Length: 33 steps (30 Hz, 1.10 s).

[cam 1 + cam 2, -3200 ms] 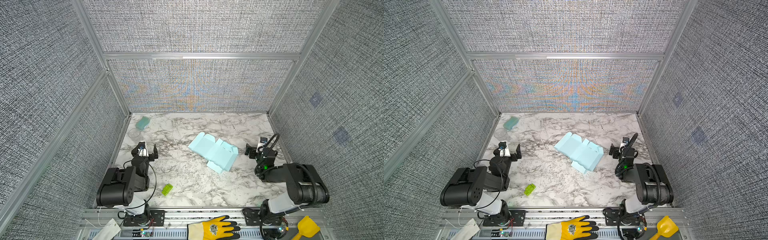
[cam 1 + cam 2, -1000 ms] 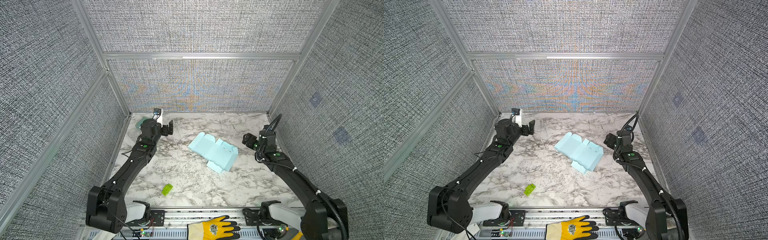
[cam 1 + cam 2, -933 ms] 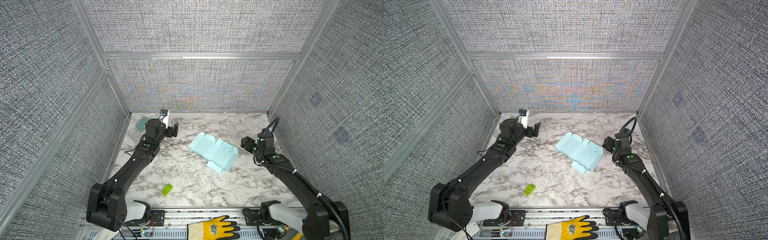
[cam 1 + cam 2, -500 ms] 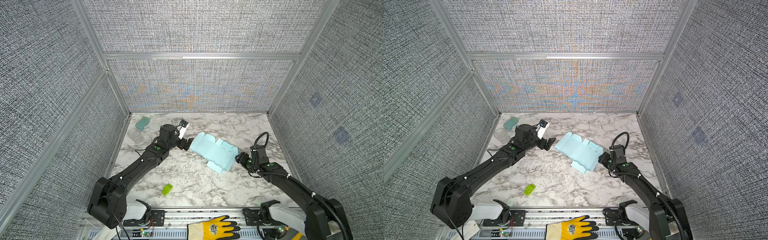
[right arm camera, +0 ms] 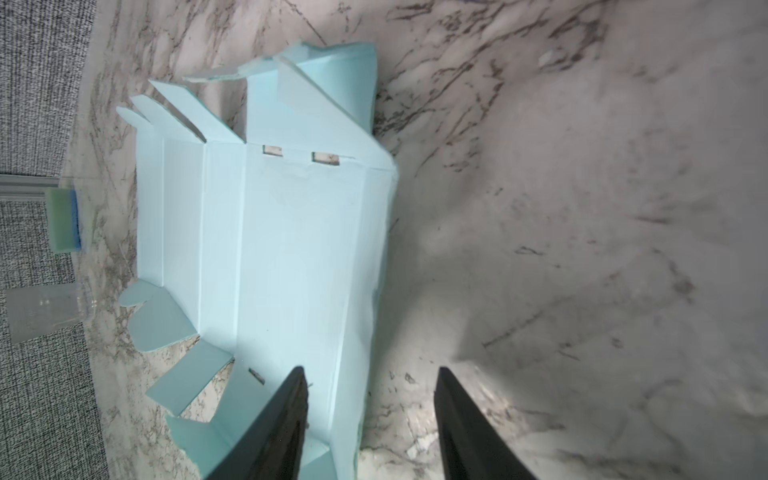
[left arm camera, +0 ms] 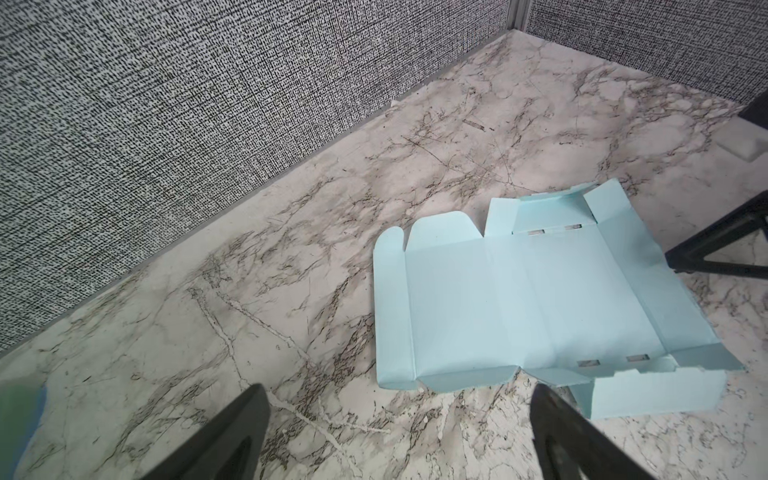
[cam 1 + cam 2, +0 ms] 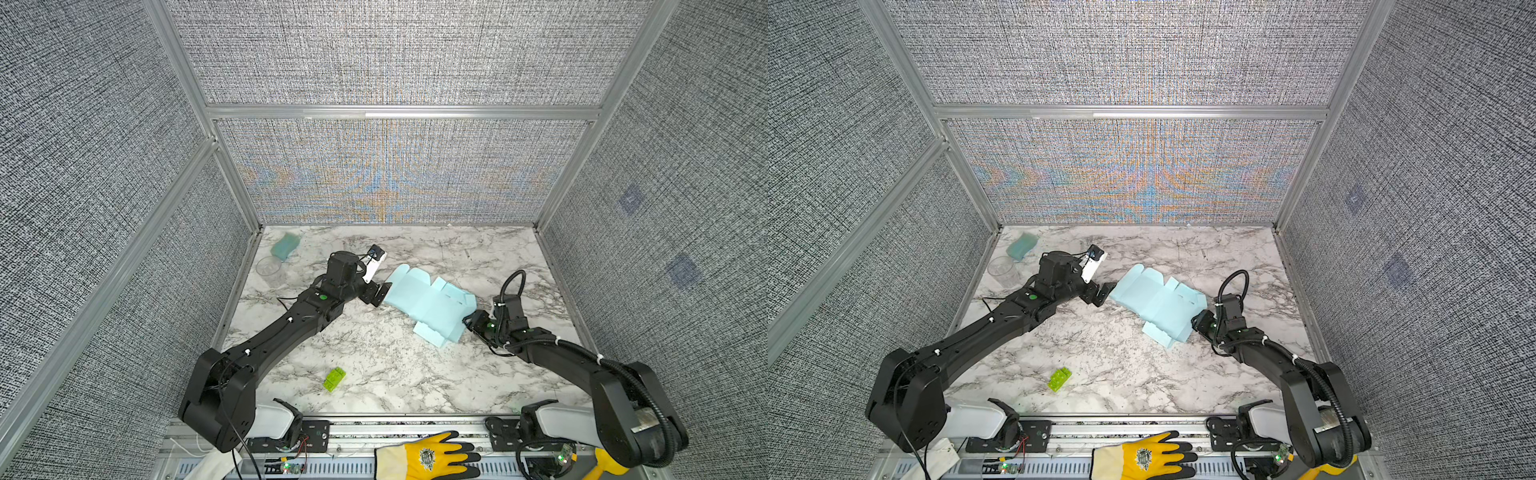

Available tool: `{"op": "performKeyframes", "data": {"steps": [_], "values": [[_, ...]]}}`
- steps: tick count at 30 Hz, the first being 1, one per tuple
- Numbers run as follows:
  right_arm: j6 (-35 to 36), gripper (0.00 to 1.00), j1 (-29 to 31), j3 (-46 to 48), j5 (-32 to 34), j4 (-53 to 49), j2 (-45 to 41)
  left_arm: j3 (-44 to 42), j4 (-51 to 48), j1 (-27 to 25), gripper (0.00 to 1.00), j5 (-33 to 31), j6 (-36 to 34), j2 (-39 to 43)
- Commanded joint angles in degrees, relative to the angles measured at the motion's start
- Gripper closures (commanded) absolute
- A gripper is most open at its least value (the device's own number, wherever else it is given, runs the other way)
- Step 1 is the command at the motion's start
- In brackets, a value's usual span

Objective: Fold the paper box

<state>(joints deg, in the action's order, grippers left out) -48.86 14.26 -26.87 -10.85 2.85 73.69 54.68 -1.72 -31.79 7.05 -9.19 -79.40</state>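
My left gripper [image 7: 378, 292] is spread as wide as it goes and holds nothing; behind it, over by the wall, sit a teal sponge block [image 7: 285, 245] and a clear cup [image 7: 270, 266], and I do not need them; a small green brick [image 7: 334, 379] lies back near my left arm, well away from the work; just in front of my left gripper lies the paper box [image 7: 428, 301], with its near edge close to my open jaws but, as far as I can see, not touched; the box is flat and open on the marble table [image 7: 374, 357], with its flaps and tabs sticking out and only a few bent up a little, so I think the folding has hardly begun; on the far side of the box my right gripper [image 7: 473, 323] sits low at the edge; its jaws are partly spread, one over the paper and one over bare table, so the long side edge lies in the gap, and nothing is pinched yet; I think I am at the step of getting hold of both ends; next my right jaws should close softly on that side panel and lift it along its crease, while my left gripper holds the other end down so the sheet does not slide; the card is thin and may bend in the wrong spot, so I should go slowly.
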Motion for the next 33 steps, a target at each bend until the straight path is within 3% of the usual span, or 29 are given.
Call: {"op": "performKeyframes", "data": {"steps": [1, 2, 3, 11, 21, 27, 33], "values": [[1.88, 0.53, 0.11, 0.05, -1.99, 8.46, 2.38, 0.88, 0.49, -0.63, 0.01, -0.15, -0.45, -1.24], [2.18, 0.57, 0.15, 0.13, -2.45, 10.27, 3.24, 1.02, 0.51, -0.79, 0.01, -0.05, -0.31, -1.49], [2.85, 0.69, 0.15, -0.34, -3.32, 12.78, 5.14, 1.85, 0.40, -0.95, 0.01, 0.16, -0.20, -2.23], [5.77, 0.94, 0.11, -1.64, -4.79, 15.05, 7.35, 6.44, -0.66, -1.34, 0.01, 1.01, 0.41, -3.95], [12.26, 1.00, 0.15, -4.75, -4.67, 8.05, -3.27, 16.38, -4.56, -4.16, 0.01, -0.64, -7.79, -9.25], [19.79, 1.00, 0.15, -11.43, -5.17, -0.81, -8.74, 22.49, -6.70, -4.86, 0.01, 4.15, -14.41, -12.15], [25.55, 1.00, 0.15, -15.94, -8.65, -4.20, -8.97, 24.11, -3.52, -5.05, 0.01, 9.87, -23.16, -13.58]]}}
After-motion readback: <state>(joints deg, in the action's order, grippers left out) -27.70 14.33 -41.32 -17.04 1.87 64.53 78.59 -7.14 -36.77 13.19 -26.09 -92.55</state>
